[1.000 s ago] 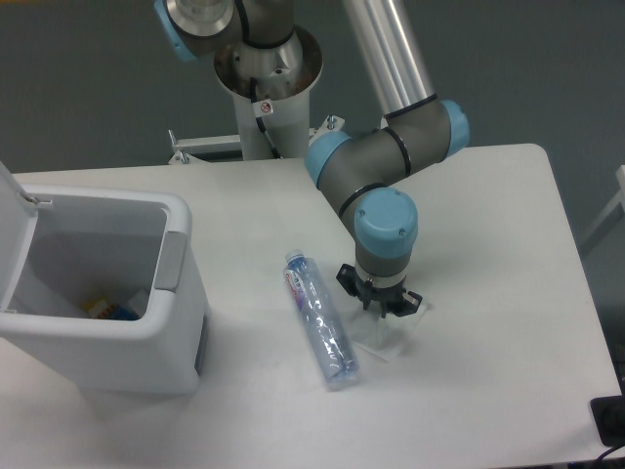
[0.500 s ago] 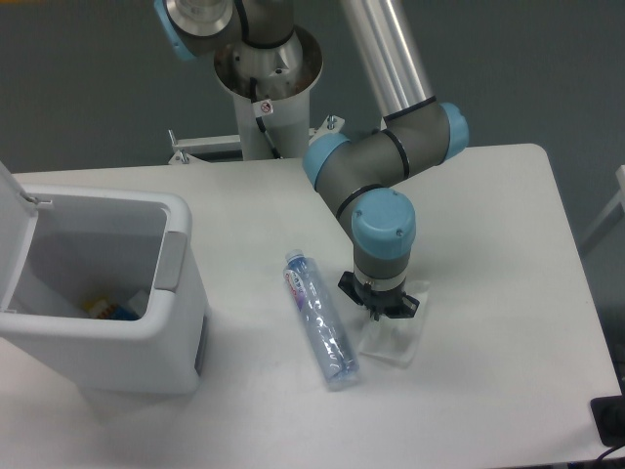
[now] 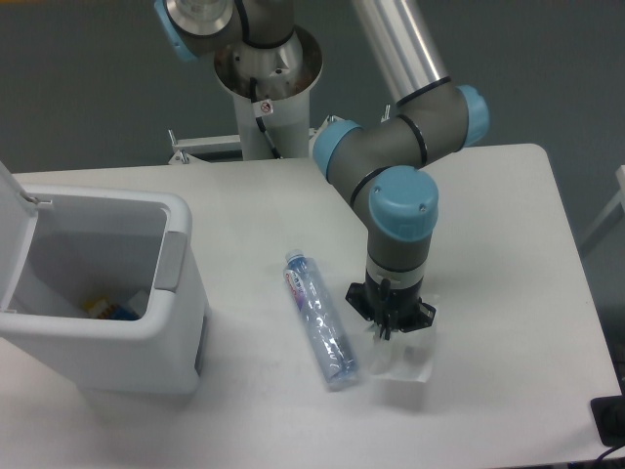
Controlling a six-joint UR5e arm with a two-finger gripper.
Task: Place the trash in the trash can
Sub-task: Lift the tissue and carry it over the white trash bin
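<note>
The clear plastic bottle [image 3: 319, 318] with a blue cap and red-white label lies on the table, cap towards the back. Just right of it, my gripper [image 3: 384, 333] points straight down with its fingers drawn together on the top edge of the flat white wrapper [image 3: 406, 362], which hangs below and to the right of the fingertips, close over the table. The white trash can [image 3: 127, 342] stands at the left with its lid swung open, well away from the gripper. Small coloured items lie at its bottom.
The robot's base column [image 3: 264, 88] rises at the back centre of the table. The table's right edge [image 3: 576, 283] lies to the right of the gripper. A dark object [image 3: 610, 420] shows at the bottom right corner.
The gripper's fingers closed over the wrapper, then the arm shifted right and towards the front, and the wrapper moved with it. The bottle and trash can stayed put.
</note>
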